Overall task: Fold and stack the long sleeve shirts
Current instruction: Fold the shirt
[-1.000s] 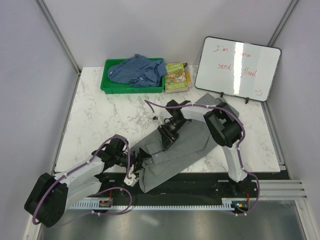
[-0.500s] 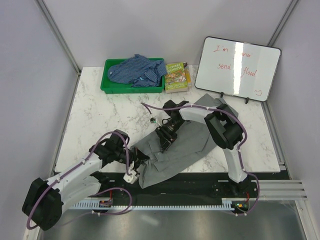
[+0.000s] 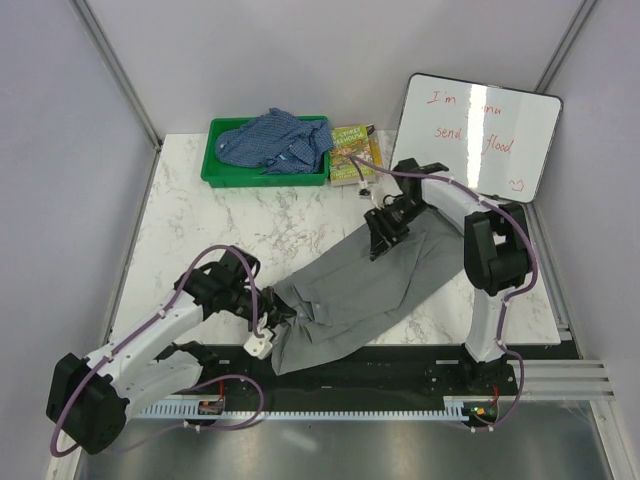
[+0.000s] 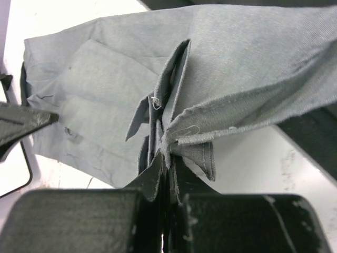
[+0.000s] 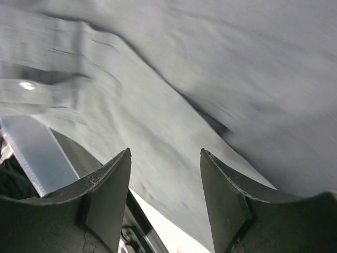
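As things stand: nothing fully folded, nothing stacked.
Grey shirt (image 3: 370, 285): strung diagonally across the table (image 3: 220, 240), rumpled.
My left gripper (image 4: 167, 158): clamped tight on its bunched hem.
My right gripper (image 5: 163, 158): fingers apart, empty, over the middle.
Blue shirt (image 3: 275, 140): heaped in the green bin (image 3: 230, 176), untouched.

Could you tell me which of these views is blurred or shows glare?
Right wrist: the grey shirt is smeared by motion blur. Left wrist: crisp on the pinched fold, table overexposed. Top external: sharp, though a pale reflection hides part of the whiteboard writing.
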{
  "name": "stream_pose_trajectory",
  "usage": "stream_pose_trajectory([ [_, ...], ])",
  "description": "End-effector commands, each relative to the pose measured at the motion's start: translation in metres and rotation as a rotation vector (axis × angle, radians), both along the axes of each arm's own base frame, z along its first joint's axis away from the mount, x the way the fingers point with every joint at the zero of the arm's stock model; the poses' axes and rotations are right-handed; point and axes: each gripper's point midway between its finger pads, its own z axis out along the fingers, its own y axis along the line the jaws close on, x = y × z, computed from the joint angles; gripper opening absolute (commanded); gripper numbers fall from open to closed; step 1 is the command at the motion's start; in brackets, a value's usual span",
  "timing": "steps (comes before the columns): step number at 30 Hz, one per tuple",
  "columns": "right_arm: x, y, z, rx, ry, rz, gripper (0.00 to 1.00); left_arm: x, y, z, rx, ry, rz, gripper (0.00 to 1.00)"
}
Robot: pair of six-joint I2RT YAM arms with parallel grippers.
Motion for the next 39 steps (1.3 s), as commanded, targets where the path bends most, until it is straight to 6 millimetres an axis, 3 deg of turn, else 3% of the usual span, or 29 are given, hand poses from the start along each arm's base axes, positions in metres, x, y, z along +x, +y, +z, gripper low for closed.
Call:
stream_pose_trajectory([
  [1,0.013,-0.037,0.001,-0.06,-0.03,-0.007,0.62,0.008,-0.015,0.025,-0.049,0.004,-0.03,0.02],
  [6,0.024,-0.05,-0.002,-0.064,-0.016,-0.033,0.62,0.019,-0.026,0.028,-0.039,0.042,-0.043,0.02],
  [9,0.026,-0.053,-0.001,-0.054,-0.008,-0.037,0.62,0.031,-0.038,0.044,-0.058,0.036,-0.05,0.02],
  [11,0.026,-0.054,0.0,-0.047,0.005,-0.042,0.62,0.036,-0.045,0.04,-0.038,0.061,-0.057,0.02],
  [12,0.027,-0.054,0.0,-0.045,0.004,-0.039,0.62,0.039,-0.052,0.048,-0.042,0.056,-0.063,0.02],
  [19,0.022,-0.057,-0.001,-0.036,0.033,-0.039,0.62,0.054,-0.082,0.039,0.032,0.085,-0.098,0.03],
  [23,0.019,-0.061,0.001,-0.033,0.038,-0.043,0.62,0.07,-0.098,0.024,0.092,0.136,-0.078,0.05],
  [29,0.018,-0.069,0.0,-0.035,0.049,-0.049,0.63,0.093,-0.125,0.026,0.111,0.158,-0.045,0.07],
  [32,0.019,-0.07,0.002,-0.029,0.051,-0.052,0.64,0.095,-0.134,0.02,0.144,0.136,-0.055,0.17],
  [35,0.02,-0.073,0.004,-0.027,0.05,-0.055,0.66,0.104,-0.144,0.019,0.167,0.132,-0.028,0.44],
  [39,0.024,-0.082,0.008,-0.028,0.042,-0.072,0.67,0.116,-0.157,0.021,0.164,0.143,0.006,0.55],
])
